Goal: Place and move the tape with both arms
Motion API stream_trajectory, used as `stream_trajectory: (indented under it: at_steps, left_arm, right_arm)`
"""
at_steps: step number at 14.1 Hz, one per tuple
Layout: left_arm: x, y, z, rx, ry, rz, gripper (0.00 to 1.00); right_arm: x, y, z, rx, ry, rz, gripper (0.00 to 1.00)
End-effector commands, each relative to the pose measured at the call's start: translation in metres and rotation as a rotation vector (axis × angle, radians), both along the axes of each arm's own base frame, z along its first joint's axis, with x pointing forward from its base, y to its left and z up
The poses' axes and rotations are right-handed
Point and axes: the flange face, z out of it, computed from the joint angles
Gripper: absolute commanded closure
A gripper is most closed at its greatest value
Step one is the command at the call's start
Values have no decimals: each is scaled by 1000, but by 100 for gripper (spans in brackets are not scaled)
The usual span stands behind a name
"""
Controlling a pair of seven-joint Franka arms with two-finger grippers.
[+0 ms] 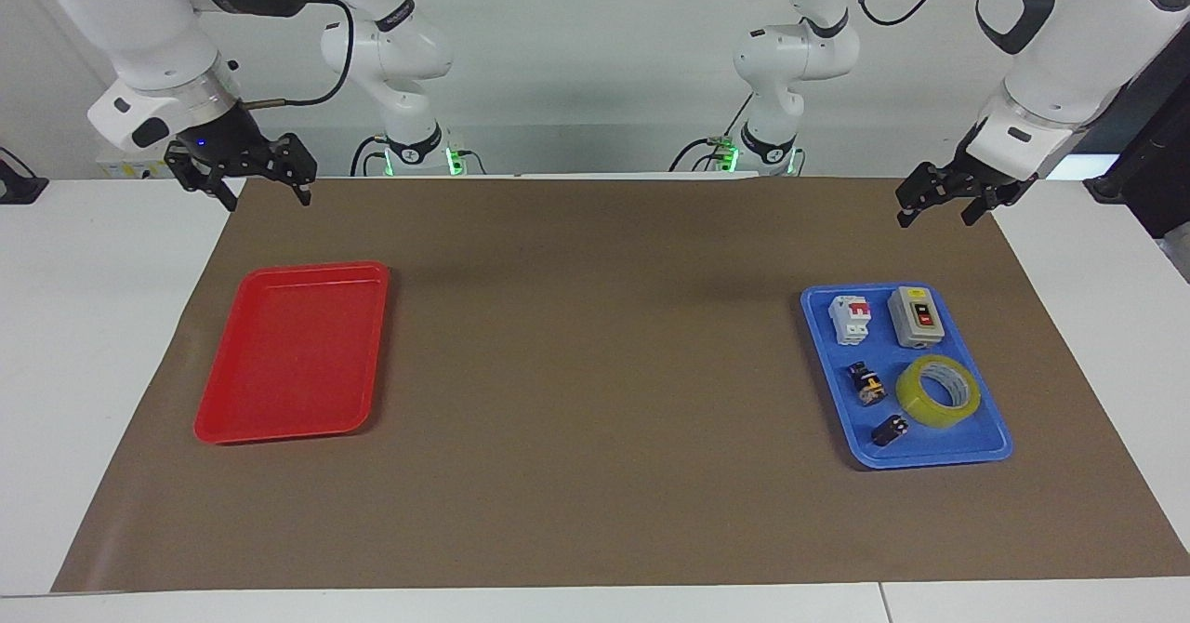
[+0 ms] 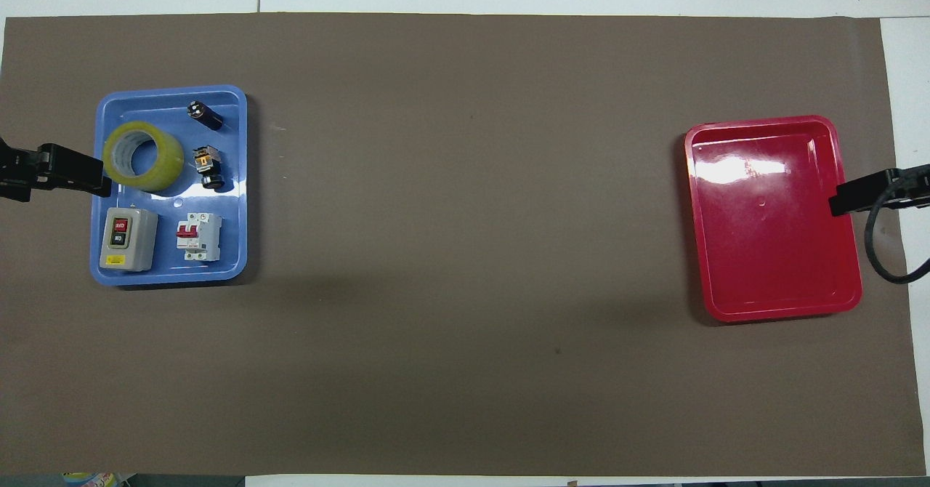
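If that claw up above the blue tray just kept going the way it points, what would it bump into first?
The left claw points down and slightly inward, so it would probably meet the floor of the blue tray, or an item in it. Depth is hard to judge.

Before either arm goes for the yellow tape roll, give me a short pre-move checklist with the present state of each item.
1. Translucent yellow packing tape roll lies flat in the blue plastic tray: ok.
2. Nothing on top of the roll: ok.
3. Left gripper open, raised over the blue tray: ok.
4. Right gripper open, holding nothing: ok.
5. Red plastic tray has room: ok.
6. Grey switch box clears the roll: cannot tell.
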Motion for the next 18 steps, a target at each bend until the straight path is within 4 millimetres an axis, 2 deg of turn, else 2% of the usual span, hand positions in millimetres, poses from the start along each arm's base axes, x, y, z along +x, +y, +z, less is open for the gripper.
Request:
stream_trajectory:
  at_steps: [1, 10, 13, 15, 18]
  left_arm:
    - [-7, 9, 4, 15, -4, 4, 0]
    - [-8, 9, 6, 12, -20, -31, 0]
    - [0, 10, 6, 13, -57, -32, 0]
    - [12, 12, -5, 11, -74, -30, 0]
    - [37, 42, -35, 12, -88, -21, 0]
  right_arm:
    - [-4, 1, 0, 16, -9, 9, 0]
    - [-4, 1, 0, 16, -9, 11, 0]
    - [-4, 1, 0, 16, -9, 11, 0]
    - [-4, 1, 0, 16, -9, 9, 0]
    - [-4, 1, -1, 16, -7, 9, 0]
